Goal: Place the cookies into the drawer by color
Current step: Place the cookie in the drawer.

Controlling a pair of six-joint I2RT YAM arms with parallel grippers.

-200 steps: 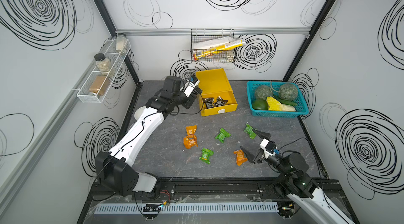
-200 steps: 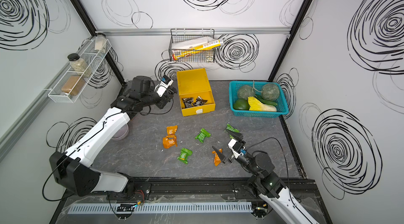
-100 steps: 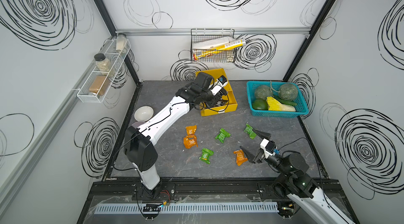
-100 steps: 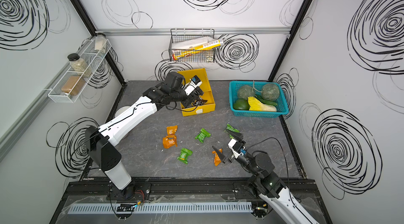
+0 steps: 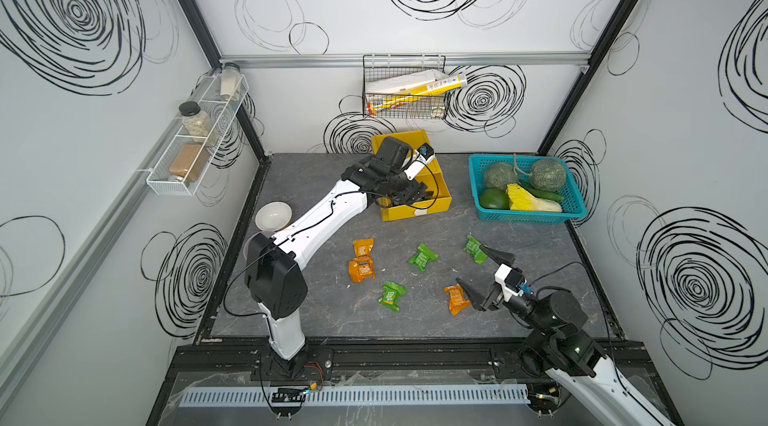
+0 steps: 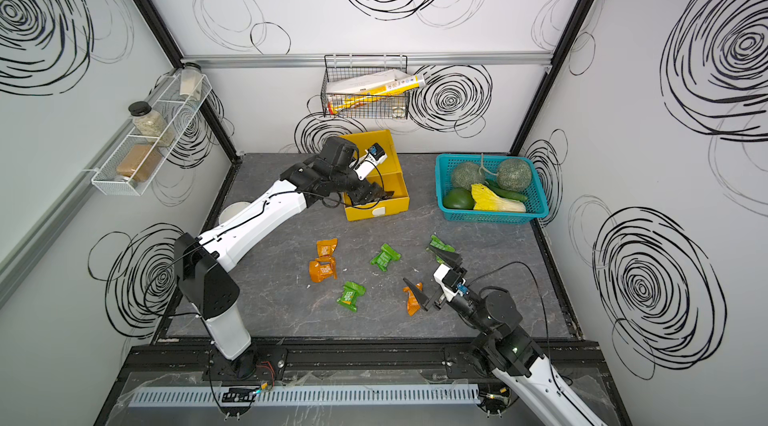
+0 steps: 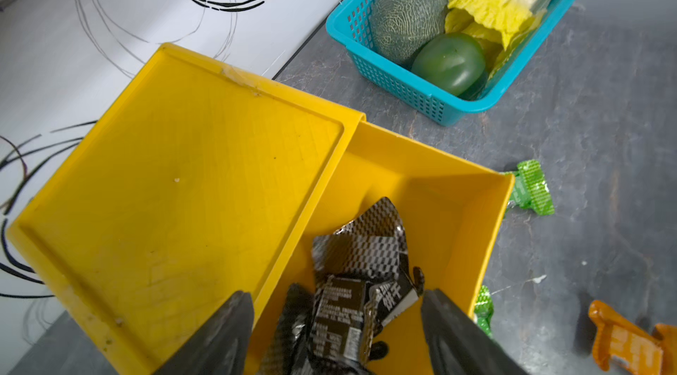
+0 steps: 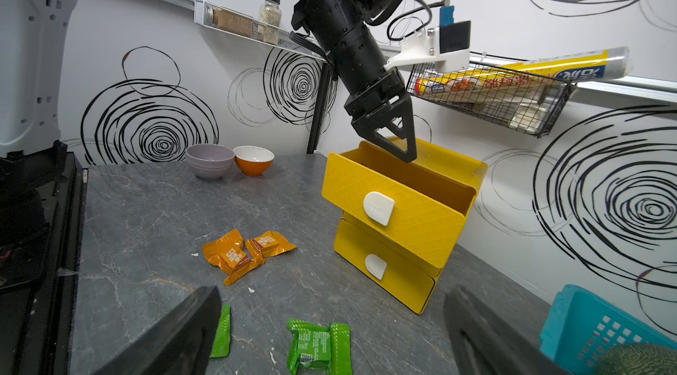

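The yellow drawer point(image 5: 415, 211) chest stands at the back, its top drawer point(image 8: 399, 208) pulled out. My left gripper point(image 5: 417, 195) point(image 7: 337, 294) hangs open just above that drawer. Black cookies point(image 7: 362, 274) lie loose on the drawer floor between its fingers. On the table lie two touching orange cookies point(image 5: 361, 261), green ones point(image 5: 423, 256) point(image 5: 391, 296) point(image 5: 473, 249) and one more orange point(image 5: 456, 299). My right gripper point(image 5: 468, 263) point(image 8: 331, 300) is open high over the table, holding nothing, with a green packet point(image 8: 318, 347) below it.
A teal basket point(image 5: 528, 216) of melons and vegetables sits right of the chest. Two bowls point(image 8: 230, 160) stand at the table's left edge. A wire basket point(image 5: 405, 91) hangs on the back wall, and a jar shelf point(image 5: 195, 145) on the left wall.
My left arm has swung from the left of the chest to over the open top drawer, where its jaws now stand apart. The right arm has not moved.
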